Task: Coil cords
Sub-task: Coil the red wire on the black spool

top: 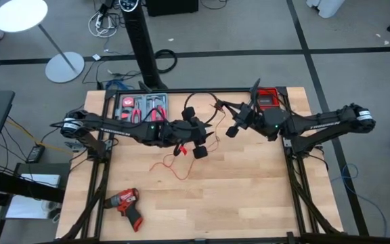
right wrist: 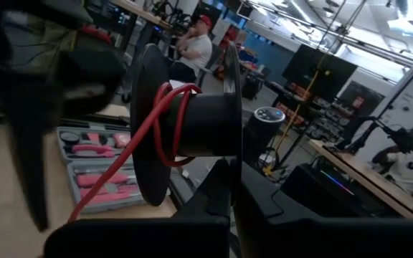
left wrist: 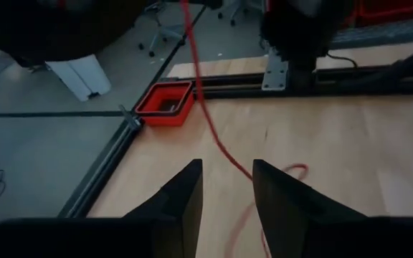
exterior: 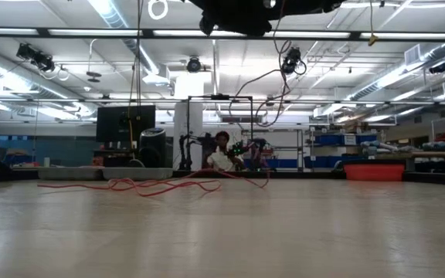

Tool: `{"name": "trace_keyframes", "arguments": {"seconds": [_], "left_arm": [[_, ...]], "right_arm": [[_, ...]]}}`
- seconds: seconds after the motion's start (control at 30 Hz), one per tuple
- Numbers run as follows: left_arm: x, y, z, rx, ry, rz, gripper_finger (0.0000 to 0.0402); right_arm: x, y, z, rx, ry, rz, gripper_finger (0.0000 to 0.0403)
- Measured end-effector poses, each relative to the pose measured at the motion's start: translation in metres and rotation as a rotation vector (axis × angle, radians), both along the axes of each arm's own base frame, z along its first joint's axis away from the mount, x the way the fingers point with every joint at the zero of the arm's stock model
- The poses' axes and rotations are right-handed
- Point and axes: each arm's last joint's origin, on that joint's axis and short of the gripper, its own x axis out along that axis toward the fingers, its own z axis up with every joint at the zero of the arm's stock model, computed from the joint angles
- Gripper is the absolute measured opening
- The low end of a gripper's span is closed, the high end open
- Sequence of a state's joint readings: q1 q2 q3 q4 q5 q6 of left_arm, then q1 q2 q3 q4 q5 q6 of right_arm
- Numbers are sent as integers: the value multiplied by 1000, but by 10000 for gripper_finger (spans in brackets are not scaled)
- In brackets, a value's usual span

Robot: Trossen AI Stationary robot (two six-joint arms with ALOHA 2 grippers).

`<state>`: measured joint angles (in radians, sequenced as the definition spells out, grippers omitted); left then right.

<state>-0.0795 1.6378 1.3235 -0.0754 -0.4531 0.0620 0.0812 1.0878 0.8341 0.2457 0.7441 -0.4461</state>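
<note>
Right wrist view alone shows red wire (right wrist: 165,118) wound on the spool (right wrist: 192,132); left claw (left wrist: 226,188) parted, right claw (right wrist: 229,204) closed.

bright overhead strip lights, blurred wrist foregrounds

Workshop room around a pale wooden counter (top: 249,183)

Grey carpeted floor (top: 357,74) crossed by dark seams; a white round-based pedestal table (top: 20,15) at one corner; long ceiling strip lights (exterior: 118,15) overhead; blue storage bins on shelving (exterior: 338,140); a seated person (exterior: 221,154) behind.
</note>
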Motion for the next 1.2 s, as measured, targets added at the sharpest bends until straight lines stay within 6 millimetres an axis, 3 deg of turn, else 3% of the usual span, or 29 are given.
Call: {"name": "trace_keyframes", "arguments": {"seconds": [0.57,1.2], "left_arm": [[30,5,-42,-43,30,-13,126],[27,8,-49,-54,118,-111,126]], "right_arm": [[0,4,0,-23,12,-23,0],[-4,3,0,-64,60,-68,0]]}}
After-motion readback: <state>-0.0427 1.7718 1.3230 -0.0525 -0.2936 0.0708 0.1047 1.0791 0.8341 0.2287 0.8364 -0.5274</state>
